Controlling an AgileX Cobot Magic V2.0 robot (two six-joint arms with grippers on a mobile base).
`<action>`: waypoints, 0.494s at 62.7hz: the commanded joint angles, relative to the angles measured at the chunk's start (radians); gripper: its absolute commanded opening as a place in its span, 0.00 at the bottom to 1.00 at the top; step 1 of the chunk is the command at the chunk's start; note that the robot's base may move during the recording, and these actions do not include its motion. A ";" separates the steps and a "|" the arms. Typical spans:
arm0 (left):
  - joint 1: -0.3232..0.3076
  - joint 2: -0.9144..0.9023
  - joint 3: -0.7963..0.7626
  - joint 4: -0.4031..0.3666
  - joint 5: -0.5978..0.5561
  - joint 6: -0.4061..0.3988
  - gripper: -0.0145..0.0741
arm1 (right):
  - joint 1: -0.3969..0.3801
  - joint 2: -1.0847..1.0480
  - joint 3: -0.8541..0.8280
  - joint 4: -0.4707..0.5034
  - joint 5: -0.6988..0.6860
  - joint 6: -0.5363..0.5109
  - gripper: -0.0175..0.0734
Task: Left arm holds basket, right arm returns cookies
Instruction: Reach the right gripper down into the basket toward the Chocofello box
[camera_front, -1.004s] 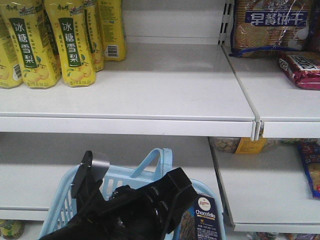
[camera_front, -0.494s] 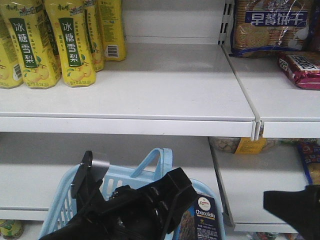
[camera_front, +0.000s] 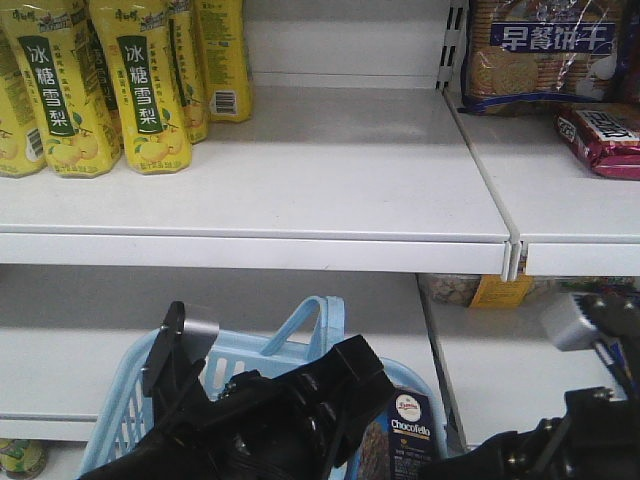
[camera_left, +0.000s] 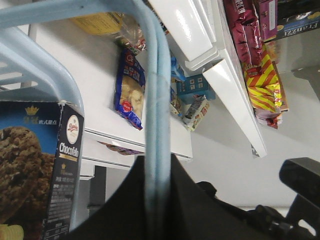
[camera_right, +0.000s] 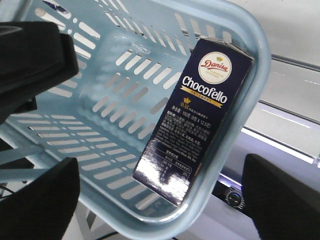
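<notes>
Navy cookies (camera_right: 192, 115) against basket (camera_right: 90, 120) rim; left pincer (camera_left: 156, 190) clamped on handle (camera_left: 156, 100); right pincer (camera_right: 160, 200) apart.

Cookies (camera_right: 195, 120) in basket (camera_right: 100, 115), against its right-hand wall

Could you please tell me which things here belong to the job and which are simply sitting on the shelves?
Job: light blue basket; Chocofello cookie box inside it; left arm holding its handle; right arm nearby.
Bystanders: yellow drink bottles, clear biscuit bag, maroon packet, all on the upper shelf.
</notes>
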 joint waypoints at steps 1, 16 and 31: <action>-0.001 -0.028 -0.030 0.042 -0.040 0.002 0.16 | 0.078 -0.001 0.044 0.035 -0.171 0.073 0.87; -0.001 -0.028 -0.030 0.042 -0.039 0.002 0.16 | 0.219 0.001 0.118 0.040 -0.390 0.125 0.86; -0.001 -0.028 -0.030 0.042 -0.039 0.002 0.16 | 0.236 0.065 0.118 0.047 -0.409 0.144 0.85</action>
